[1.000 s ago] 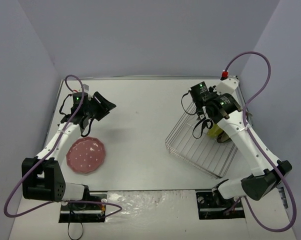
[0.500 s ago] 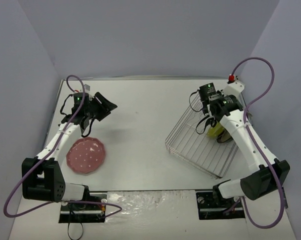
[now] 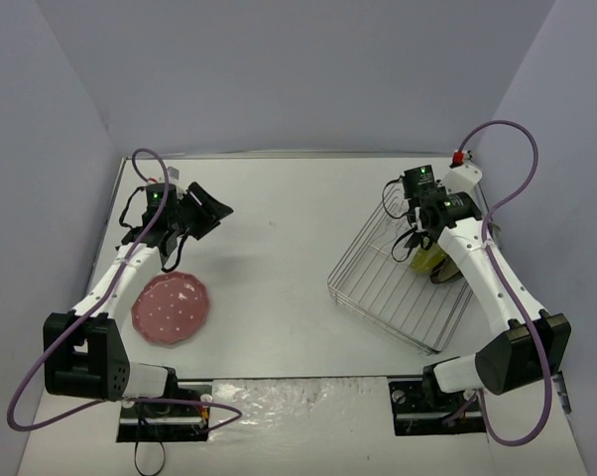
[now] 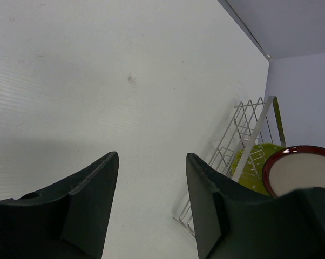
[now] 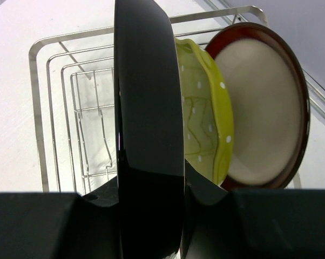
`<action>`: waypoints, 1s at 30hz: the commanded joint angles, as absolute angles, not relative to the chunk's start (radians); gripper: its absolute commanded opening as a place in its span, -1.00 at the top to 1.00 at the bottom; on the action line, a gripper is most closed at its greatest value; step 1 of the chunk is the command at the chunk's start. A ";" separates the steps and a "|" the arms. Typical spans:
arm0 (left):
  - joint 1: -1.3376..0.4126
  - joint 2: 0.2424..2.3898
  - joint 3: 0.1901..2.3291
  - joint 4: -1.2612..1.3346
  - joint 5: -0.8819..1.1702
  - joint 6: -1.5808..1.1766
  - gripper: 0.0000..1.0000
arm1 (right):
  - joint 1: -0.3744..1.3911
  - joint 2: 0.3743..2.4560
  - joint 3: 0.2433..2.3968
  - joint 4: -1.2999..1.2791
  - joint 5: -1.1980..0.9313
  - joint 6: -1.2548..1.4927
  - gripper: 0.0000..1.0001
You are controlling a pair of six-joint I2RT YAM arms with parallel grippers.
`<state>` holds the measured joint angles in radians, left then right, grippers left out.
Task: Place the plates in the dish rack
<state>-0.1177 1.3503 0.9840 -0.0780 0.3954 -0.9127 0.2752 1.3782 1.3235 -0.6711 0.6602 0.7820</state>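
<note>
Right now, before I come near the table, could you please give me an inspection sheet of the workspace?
Surface: white table, one faint mark.
Job's things: dish rack at right holds yellow-green plate and red-rimmed plate, both on edge; pink plate lies flat at left, outside it.
Clutter: nothing seen.
Claws: left claw open, empty; right claw shut on a dark plate above the rack.
Cables: a purple cable loops off each arm.
Surroundings: plain walls on three sides.
</note>
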 commanded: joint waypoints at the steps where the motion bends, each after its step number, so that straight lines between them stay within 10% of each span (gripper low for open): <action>1: -0.123 1.344 1.006 -0.017 0.405 -0.910 0.03 | 0.256 1.372 1.349 -0.545 0.708 0.760 1.00; 30: -0.122 1.356 1.017 -0.027 0.404 -0.902 0.04 | 0.170 1.456 1.262 -0.409 0.505 0.696 1.00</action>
